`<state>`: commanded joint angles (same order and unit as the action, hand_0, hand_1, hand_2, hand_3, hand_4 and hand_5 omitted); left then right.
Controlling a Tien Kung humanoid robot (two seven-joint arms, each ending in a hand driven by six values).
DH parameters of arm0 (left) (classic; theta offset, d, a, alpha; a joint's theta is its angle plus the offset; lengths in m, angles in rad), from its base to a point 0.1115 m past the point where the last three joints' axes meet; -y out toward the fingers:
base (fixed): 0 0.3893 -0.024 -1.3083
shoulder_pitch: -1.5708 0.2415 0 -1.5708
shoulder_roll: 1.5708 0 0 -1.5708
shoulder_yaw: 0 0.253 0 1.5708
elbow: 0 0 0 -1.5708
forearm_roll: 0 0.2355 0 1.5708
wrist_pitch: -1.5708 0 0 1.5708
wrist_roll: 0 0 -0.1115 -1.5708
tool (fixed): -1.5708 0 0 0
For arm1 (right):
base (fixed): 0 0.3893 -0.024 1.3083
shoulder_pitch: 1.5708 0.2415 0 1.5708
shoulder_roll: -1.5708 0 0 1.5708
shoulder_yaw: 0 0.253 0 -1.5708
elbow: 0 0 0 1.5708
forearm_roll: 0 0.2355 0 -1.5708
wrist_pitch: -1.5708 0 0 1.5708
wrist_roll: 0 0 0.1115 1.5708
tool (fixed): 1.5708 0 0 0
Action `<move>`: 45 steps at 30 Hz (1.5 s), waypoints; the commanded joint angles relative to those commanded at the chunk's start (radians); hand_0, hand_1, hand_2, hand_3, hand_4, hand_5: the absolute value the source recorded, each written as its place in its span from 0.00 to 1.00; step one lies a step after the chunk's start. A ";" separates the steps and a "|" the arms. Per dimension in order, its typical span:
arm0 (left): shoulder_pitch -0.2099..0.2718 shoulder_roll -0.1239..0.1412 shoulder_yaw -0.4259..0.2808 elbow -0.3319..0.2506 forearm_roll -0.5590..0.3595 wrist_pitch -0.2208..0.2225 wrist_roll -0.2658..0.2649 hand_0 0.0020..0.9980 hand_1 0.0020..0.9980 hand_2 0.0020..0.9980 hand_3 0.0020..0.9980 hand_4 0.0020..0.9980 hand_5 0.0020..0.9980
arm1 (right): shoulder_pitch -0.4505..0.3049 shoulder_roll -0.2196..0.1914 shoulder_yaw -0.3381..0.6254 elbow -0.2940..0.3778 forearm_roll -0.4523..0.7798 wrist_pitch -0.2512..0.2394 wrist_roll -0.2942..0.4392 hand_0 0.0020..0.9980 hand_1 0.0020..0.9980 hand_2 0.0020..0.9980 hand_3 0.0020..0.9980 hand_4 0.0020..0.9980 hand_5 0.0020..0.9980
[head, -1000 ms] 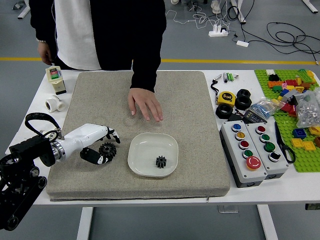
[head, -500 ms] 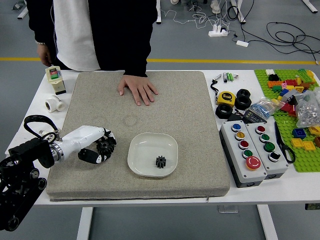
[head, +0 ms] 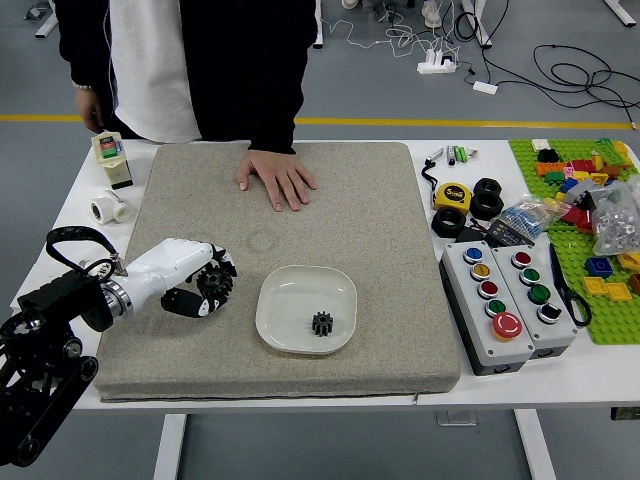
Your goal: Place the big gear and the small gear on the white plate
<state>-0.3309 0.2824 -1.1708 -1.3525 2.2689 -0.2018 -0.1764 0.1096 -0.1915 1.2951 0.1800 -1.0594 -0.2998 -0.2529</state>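
The white plate [head: 285, 300] lies to the right of the robot's left hand [head: 217, 289] and a little lower in the frame, near but apart from it. That hand is closed on the big gear [head: 214, 282], thumb on the lower side and fingers curled over the upper right, so the coming move looks like a short lift and carry rightward, then a release. The left arm [head: 52, 308], entering at the lower left, is the only robot arm in the frame.

The small gear [head: 322, 323] sits on the plate, right of its middle and towards the near rim, which leaves the plate's left part as the likelier spot for the big one. Coming down too far right could knock the two together. Both gears are black and toothed, the held one clearly wider; how far it tilts in the grasp I cannot tell.

The plate is smooth and glossy, a square with rounded corners and a raised rim. Beneath it a padded mat [head: 400, 250] in flecked grey-beige cloth covers much of the white surface [head: 618, 368]. At upper centre-left a person's hand [head: 278, 182] rests on the cloth, fingers spread, holding nothing
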 joint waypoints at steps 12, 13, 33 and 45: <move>-0.050 -0.044 0.108 -0.081 0.000 0.061 -0.002 0.29 0.28 0.33 0.52 0.00 0.00 | 0.008 -0.002 -0.006 0.000 0.012 -0.001 0.002 0.60 0.61 0.70 0.56 0.76 0.71; -0.057 -0.049 0.125 -0.068 0.000 0.075 -0.003 0.32 0.43 0.48 0.56 0.21 0.00 | 0.009 -0.002 -0.007 0.000 0.013 -0.001 0.002 0.60 0.61 0.70 0.56 0.76 0.71; -0.103 -0.087 0.201 0.068 0.000 0.083 0.036 0.56 0.73 0.93 0.96 0.88 0.05 | 0.019 -0.005 -0.011 0.000 0.017 0.000 0.004 0.60 0.61 0.70 0.56 0.76 0.71; -0.080 -0.092 0.126 0.041 0.000 0.249 0.080 0.63 0.78 1.00 1.00 0.92 0.10 | 0.019 -0.005 -0.008 0.000 0.015 0.000 0.003 0.60 0.61 0.70 0.56 0.76 0.71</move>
<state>-0.4111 0.1902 -1.0449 -1.3115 2.2689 0.0469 -0.0967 0.1282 -0.1965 1.2867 0.1800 -1.0446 -0.2997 -0.2495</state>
